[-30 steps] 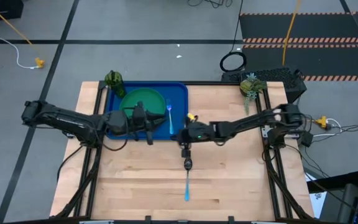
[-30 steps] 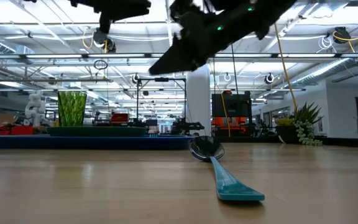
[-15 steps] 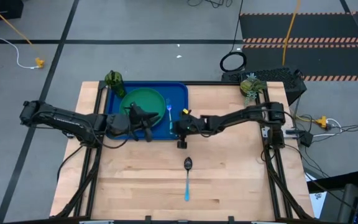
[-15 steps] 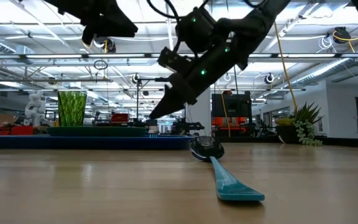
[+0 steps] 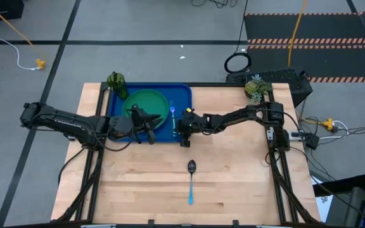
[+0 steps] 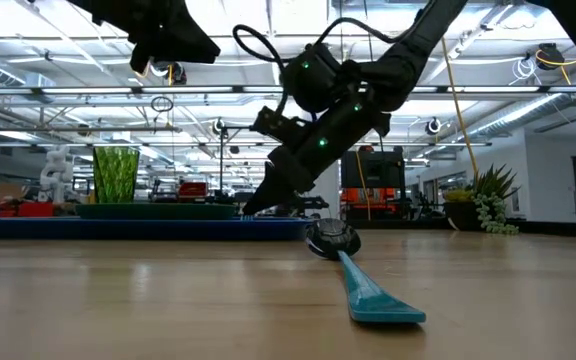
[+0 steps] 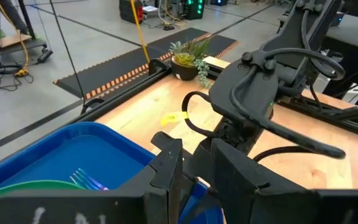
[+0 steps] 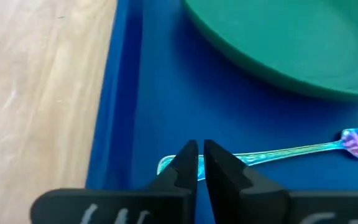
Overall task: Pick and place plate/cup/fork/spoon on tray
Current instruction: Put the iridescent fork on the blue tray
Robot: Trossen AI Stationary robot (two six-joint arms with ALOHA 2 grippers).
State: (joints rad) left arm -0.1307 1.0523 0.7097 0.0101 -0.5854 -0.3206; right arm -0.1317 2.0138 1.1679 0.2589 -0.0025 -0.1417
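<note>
Left gripper [image 5: 149, 123]: mine, hovering over the near part of the plate; jaws part-way apart, nothing between them.
Cup [image 5: 115, 81]: upright at the tray's far left corner; whether it stands inside the rim or just beside it, I cannot tell.
Tray [image 5: 184, 92]: blue, on the far left part of the table [image 5: 233, 183].
Plate [image 5: 146, 102]: green, lying flat in the tray.
Fork [image 5: 173, 118]: in the tray just right of the plate, tines toward the far side.
Right gripper [image 5: 184, 128]: mine, low over the tray's near right corner, fingers [image 8: 219, 165] drawn together, empty, just above the fork's handle.
Spoon [image 5: 191, 181]: on bare wood nearer the front, well apart from the tray, bowl toward the tray.
Potted plant [image 5: 255, 87]: far right corner.
</note>
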